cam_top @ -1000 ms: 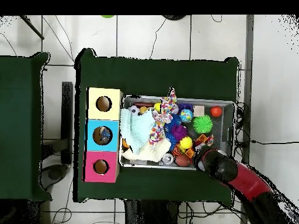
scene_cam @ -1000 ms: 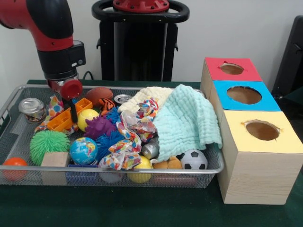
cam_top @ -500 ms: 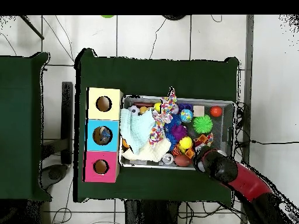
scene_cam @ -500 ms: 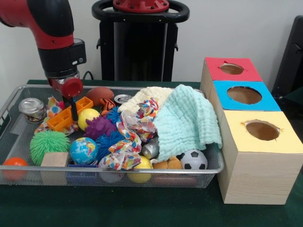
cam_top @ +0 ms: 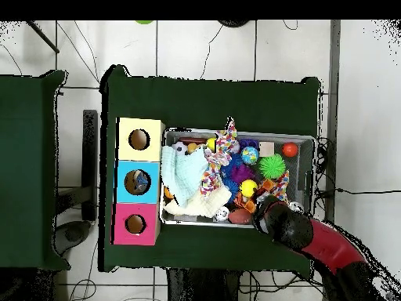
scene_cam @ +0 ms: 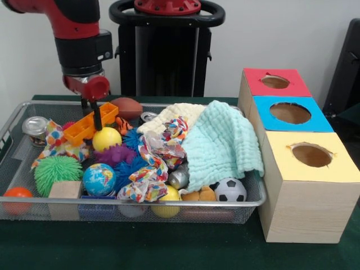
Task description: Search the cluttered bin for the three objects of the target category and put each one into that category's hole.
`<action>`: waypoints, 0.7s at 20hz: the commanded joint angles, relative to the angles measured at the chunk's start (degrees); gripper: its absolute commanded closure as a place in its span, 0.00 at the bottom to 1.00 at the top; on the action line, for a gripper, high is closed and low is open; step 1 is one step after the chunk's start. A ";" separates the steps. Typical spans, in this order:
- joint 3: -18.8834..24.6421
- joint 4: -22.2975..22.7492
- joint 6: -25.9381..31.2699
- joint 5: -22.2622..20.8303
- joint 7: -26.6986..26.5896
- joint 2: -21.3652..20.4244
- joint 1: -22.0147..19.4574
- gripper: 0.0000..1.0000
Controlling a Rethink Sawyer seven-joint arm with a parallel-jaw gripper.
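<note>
My gripper [scene_cam: 93, 114] hangs over the back left of the wire bin [scene_cam: 140, 202], shut on an orange plastic block with square openings [scene_cam: 89, 125]. The block is tilted and partly lifted off the pile, just above a yellow ball [scene_cam: 106, 138]. Three boxes with round holes stand to the right: red [scene_cam: 275, 81], blue [scene_cam: 290, 113] and yellow [scene_cam: 311, 154]. In the overhead view the red arm [cam_top: 291, 227] covers the gripper at the bin's lower right, with the boxes [cam_top: 138, 182] at the left.
The bin holds a brown football [scene_cam: 127, 107], a tin can [scene_cam: 35, 128], a green spiky ball [scene_cam: 58, 171], a globe ball [scene_cam: 99, 179], a soccer ball [scene_cam: 230, 190], a wooden block [scene_cam: 65, 189], a mint cloth [scene_cam: 222, 143] and a colourful fabric strip [scene_cam: 157, 163].
The gripper has risen and shifted right, carrying the orange block up partly off the pile. The yellow ball and patterned cloth beneath now show more.
</note>
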 commanded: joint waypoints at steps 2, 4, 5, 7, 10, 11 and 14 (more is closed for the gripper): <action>5.42 3.99 2.78 -3.28 -1.44 -7.04 3.26 1.00; 6.73 4.29 3.52 -2.83 -1.96 -8.74 2.72 1.00; 7.00 4.25 3.44 -2.89 -2.05 -9.14 2.68 1.00; 8.85 4.30 2.43 -3.25 -2.57 -8.99 1.38 1.00; 12.65 3.14 -4.15 -6.84 -3.53 -6.53 -1.84 1.00; 13.05 3.13 -4.67 -7.24 -3.32 -6.47 -2.11 1.00; 13.57 2.66 -4.79 -7.88 -2.50 -6.50 -2.55 1.00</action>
